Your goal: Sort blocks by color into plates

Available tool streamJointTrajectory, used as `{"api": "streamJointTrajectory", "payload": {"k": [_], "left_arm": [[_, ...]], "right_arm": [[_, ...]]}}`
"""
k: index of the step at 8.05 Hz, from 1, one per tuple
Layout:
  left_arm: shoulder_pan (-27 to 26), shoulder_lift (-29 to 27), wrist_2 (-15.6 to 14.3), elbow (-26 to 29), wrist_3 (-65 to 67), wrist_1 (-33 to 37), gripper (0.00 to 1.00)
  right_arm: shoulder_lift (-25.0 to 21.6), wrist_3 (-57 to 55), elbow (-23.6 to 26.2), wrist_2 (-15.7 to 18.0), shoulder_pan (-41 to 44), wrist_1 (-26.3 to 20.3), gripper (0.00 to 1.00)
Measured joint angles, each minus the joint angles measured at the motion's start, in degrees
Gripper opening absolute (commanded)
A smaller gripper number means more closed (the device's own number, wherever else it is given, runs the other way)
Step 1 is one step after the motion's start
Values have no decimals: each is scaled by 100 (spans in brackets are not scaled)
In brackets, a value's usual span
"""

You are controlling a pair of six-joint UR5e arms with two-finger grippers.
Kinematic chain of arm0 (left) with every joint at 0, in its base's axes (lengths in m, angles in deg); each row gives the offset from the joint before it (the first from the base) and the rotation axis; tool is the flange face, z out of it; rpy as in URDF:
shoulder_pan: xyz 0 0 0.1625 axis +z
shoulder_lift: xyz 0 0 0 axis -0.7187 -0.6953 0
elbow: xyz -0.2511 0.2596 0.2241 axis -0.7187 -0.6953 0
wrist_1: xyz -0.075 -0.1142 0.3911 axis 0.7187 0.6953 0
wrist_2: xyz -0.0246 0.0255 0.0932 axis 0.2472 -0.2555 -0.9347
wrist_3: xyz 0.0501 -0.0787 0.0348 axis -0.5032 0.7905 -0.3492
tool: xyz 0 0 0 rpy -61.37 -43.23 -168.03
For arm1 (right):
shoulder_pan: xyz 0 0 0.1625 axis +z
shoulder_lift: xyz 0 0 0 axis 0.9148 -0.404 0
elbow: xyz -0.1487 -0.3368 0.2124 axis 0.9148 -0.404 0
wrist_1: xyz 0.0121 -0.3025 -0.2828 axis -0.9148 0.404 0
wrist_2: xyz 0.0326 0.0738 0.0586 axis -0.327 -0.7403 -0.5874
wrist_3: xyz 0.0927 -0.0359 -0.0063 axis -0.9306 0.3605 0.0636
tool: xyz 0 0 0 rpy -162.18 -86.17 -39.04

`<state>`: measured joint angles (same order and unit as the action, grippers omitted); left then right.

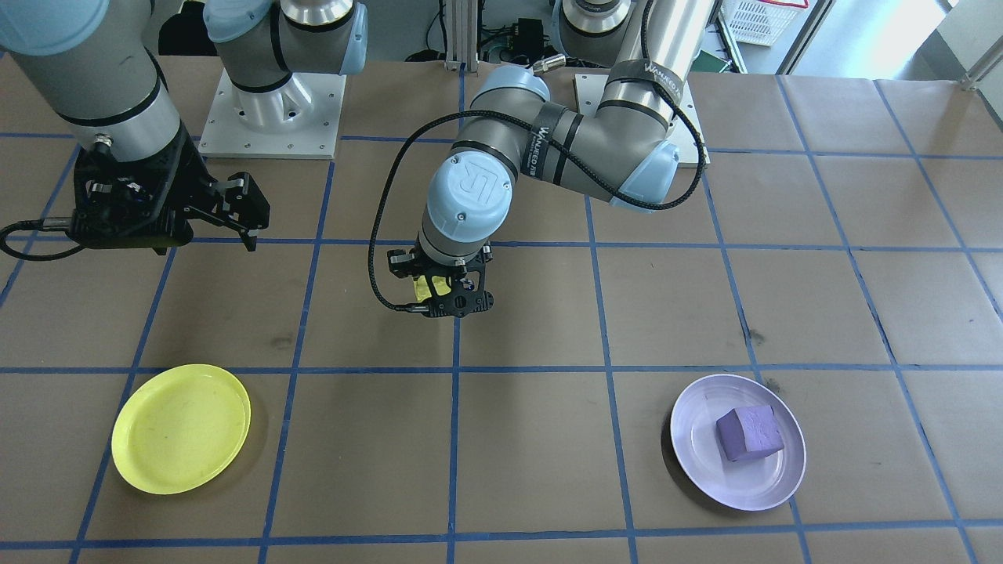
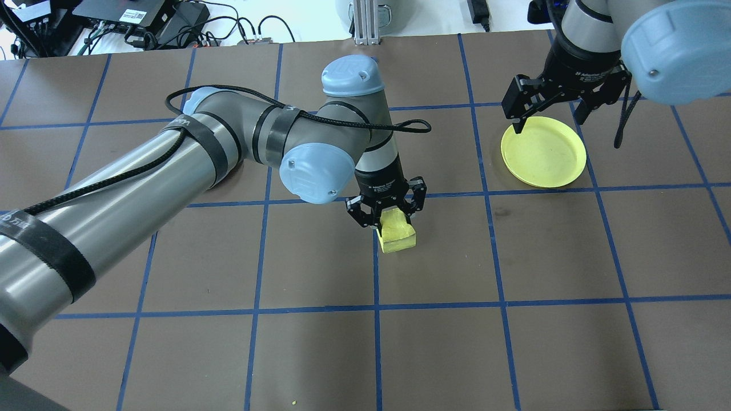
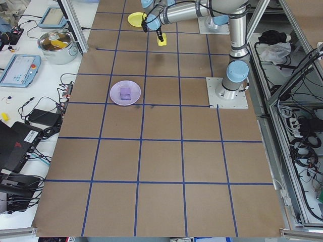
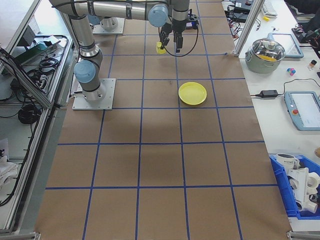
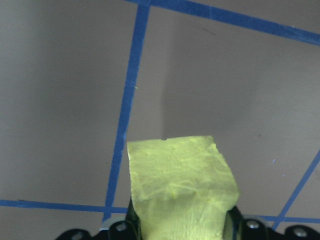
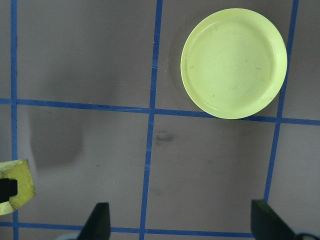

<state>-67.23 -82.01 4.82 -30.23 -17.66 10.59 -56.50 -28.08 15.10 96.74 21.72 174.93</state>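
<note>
My left gripper [image 2: 391, 217] is shut on the yellow block [image 2: 398, 235] near the middle of the table. The block fills the lower part of the left wrist view [image 5: 180, 185]. It does not touch the table. The yellow plate [image 1: 182, 428] lies bare. My right gripper [image 2: 549, 123] hangs open and holds nothing, over bare table beside the plate. In the right wrist view the plate [image 6: 234, 62] lies ahead of the spread fingers [image 6: 101, 220]. The purple block [image 1: 750, 432] rests in the lavender plate [image 1: 693, 462].
Blue tape lines grid the brown table. The arms' white mounting plates [image 1: 270, 117] sit at the robot's side. Benches off the table's ends hold a lidded pot [image 4: 270, 52], tablets and cables.
</note>
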Motion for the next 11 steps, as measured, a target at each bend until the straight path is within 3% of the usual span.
{"api": "streamJointTrajectory", "payload": {"k": [5, 7, 9, 11], "left_arm": [[-262, -286, 358, 36, 544, -438, 19], [-353, -440, 364, 38, 569, -649, 55], [-390, -479, 350, 30, 586, -708, 82], [-396, -479, 339, 10, 546, -775, 88]], "right_arm": [[0, 1, 6, -40, -172, -11, 100], [1, 21, 9, -18, -175, -40, 100], [12, 33, 11, -34, -175, -88, 100], [11, 20, 27, -82, -176, -104, 100]]}}
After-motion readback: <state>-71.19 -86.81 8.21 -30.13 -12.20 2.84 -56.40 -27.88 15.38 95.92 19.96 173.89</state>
